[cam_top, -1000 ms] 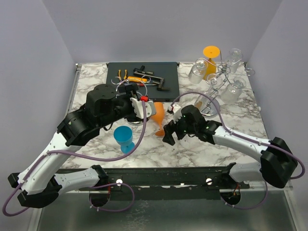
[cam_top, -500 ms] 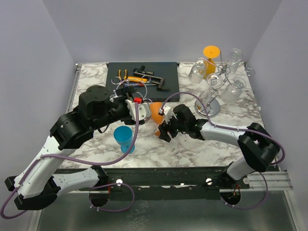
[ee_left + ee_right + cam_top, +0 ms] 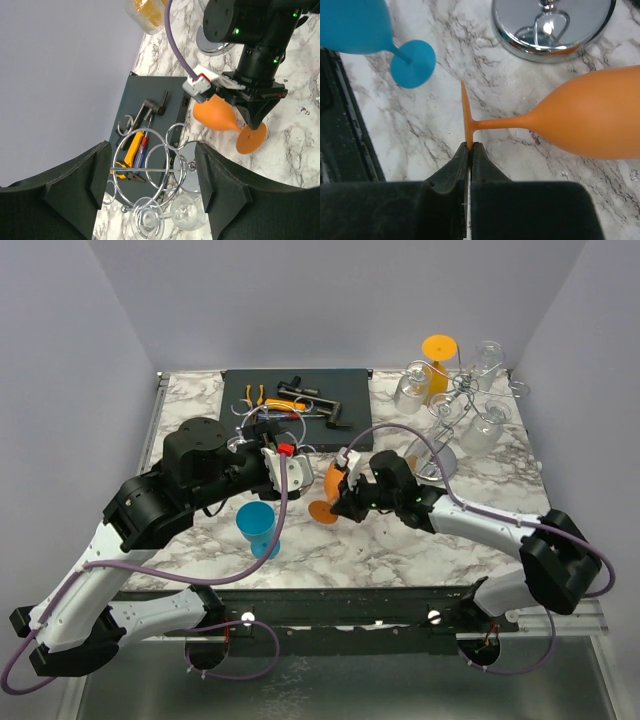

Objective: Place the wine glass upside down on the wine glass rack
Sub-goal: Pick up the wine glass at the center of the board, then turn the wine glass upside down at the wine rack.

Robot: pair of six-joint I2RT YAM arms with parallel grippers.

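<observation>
An orange wine glass (image 3: pixel 334 482) lies on its side on the marble, bowl toward the back, and shows in the right wrist view (image 3: pixel 592 120). My right gripper (image 3: pixel 338 508) (image 3: pixel 470 146) is shut on the rim of its foot disc (image 3: pixel 465 115). Nearby on the left stands a chrome wire rack (image 3: pixel 268 427) (image 3: pixel 150 160) with a clear glass (image 3: pixel 195 212) hanging in it. My left gripper (image 3: pixel 278 462) (image 3: pixel 152 165) hovers over that rack, open, its fingers (image 3: pixel 100 175) holding nothing. A larger rack (image 3: pixel 458 400) stands at the back right.
A blue wine glass (image 3: pixel 258 526) (image 3: pixel 355 25) stands upright near the front left. A dark tray (image 3: pixel 345 390) with pliers and tools (image 3: pixel 132 150) lies at the back. The back-right rack carries several clear glasses and an orange one (image 3: pixel 437 358). A chrome base (image 3: pixel 552 25) sits close to the orange bowl.
My right gripper moved left to the orange glass and shut on its foot disc; the glass has turned with it. The left arm drew back slightly.
</observation>
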